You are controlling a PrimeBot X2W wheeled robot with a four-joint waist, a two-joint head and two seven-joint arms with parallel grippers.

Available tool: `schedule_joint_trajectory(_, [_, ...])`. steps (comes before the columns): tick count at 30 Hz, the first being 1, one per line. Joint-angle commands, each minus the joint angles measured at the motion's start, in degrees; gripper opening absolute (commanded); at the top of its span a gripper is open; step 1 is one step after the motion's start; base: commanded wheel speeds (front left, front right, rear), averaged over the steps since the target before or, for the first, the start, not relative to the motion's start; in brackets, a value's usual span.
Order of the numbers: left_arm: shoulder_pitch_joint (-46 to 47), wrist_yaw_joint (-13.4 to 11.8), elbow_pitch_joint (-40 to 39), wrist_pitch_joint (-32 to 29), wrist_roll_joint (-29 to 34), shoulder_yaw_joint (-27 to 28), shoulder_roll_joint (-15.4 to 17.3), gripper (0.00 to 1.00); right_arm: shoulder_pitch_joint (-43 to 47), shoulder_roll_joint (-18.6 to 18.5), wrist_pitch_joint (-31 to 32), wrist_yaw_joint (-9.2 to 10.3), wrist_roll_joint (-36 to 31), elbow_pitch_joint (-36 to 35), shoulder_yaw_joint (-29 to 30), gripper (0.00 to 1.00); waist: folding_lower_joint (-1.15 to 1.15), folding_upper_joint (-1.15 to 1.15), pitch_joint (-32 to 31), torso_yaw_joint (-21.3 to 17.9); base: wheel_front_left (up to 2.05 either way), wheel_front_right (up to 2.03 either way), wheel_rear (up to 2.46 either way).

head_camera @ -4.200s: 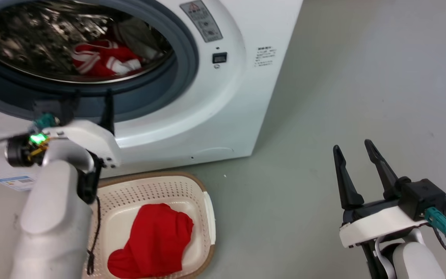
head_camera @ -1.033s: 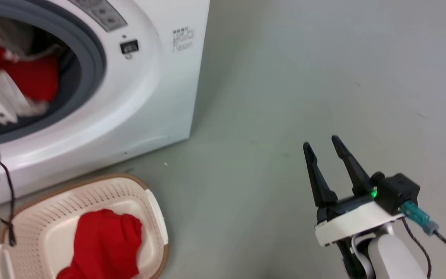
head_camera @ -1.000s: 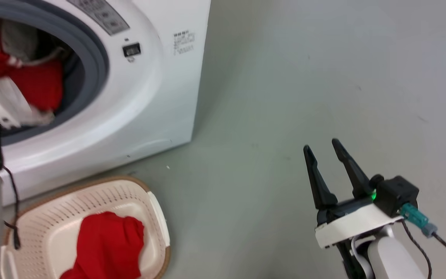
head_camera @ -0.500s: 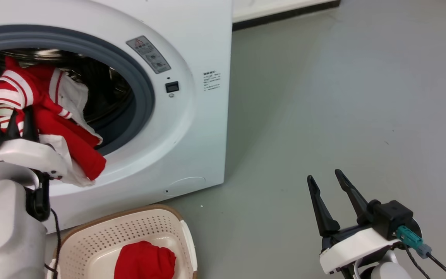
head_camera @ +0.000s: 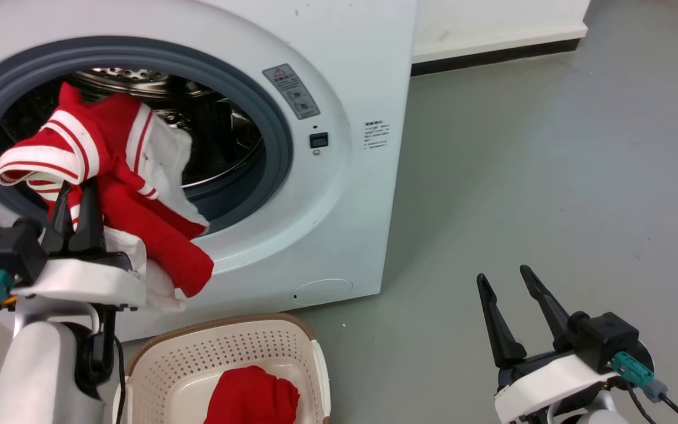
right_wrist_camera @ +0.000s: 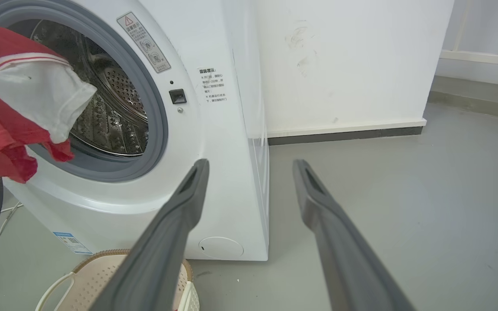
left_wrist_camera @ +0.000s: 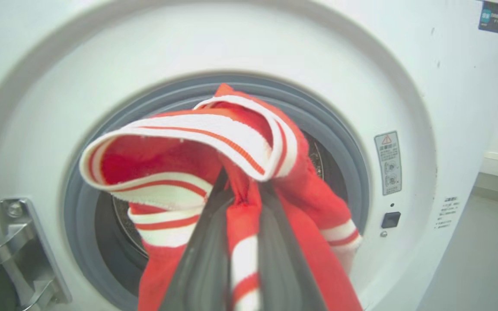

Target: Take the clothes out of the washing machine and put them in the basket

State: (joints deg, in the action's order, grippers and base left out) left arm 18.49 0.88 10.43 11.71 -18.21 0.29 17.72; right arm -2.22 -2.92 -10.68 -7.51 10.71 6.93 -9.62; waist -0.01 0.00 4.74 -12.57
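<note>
Left gripper [head_camera: 75, 193] is holding in front of the washing machine [head_camera: 339, 194], fingers pointing up toward the porthole. Its two dark fingers are pressing nearly together, pinching a fold of the red-and-white striped garment [head_camera: 109, 176]. In the left wrist view a strip of that cloth is running down between the fingers.

The striped garment is bunching over the fingertips, in front of the grey porthole rim [head_camera: 277, 147]. One banded cuff is looping out to the left. A red and white tail is hanging down past the lower rim, across the white front panel. Cannot tell whether the cloth is touching the rim.

Perforated steel drum [head_camera: 221, 147] is showing behind the garment.

The basket [head_camera: 245, 347] is sitting on the grey floor [head_camera: 521, 147], just before the machine's base and below the hanging tail in the head view. The plain red garment [head_camera: 253, 400] is lying crumpled inside it.

Right gripper [head_camera: 502, 273] is hanging well apart to the right over bare floor. Its fingers are spreading wide, gripping nothing. From its wrist view the fingers are pointing toward the machine's right front corner.
</note>
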Motion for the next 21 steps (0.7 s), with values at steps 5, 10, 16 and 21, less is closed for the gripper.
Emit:
schedule_joint_trajectory(5, [-5.85,-2.52,-11.5,-2.61,1.3,-1.01,-0.89,0.0,1.07,0.08,0.64,0.04,-0.91,-1.15,0.55,1.0,0.01,0.0,-0.01,2.34,0.0,0.0,0.0])
schedule_joint_trajectory(10, [-11.67,-4.72,-19.78,-4.83,1.53,-1.63,-2.16,0.0,0.91,0.08,1.1,0.04,-1.33,-1.8,0.73,1.0,0.01,0.0,0.63,3.72,0.0,0.0,0.0])
schedule_joint_trajectory(16, [-18.42,-6.64,-22.67,-5.79,0.42,-3.09,-5.25,0.0,0.26,0.08,1.31,0.04,-1.46,-2.37,0.95,1.0,0.01,0.0,2.23,5.39,0.0,0.0,0.0])
schedule_joint_trajectory(21, [-22.28,-7.31,-18.39,-4.61,-0.78,-4.43,-7.81,0.0,-1.21,0.08,1.46,0.04,-1.53,-2.71,0.62,1.0,0.01,0.0,4.03,6.24,0.0,0.0,0.0])
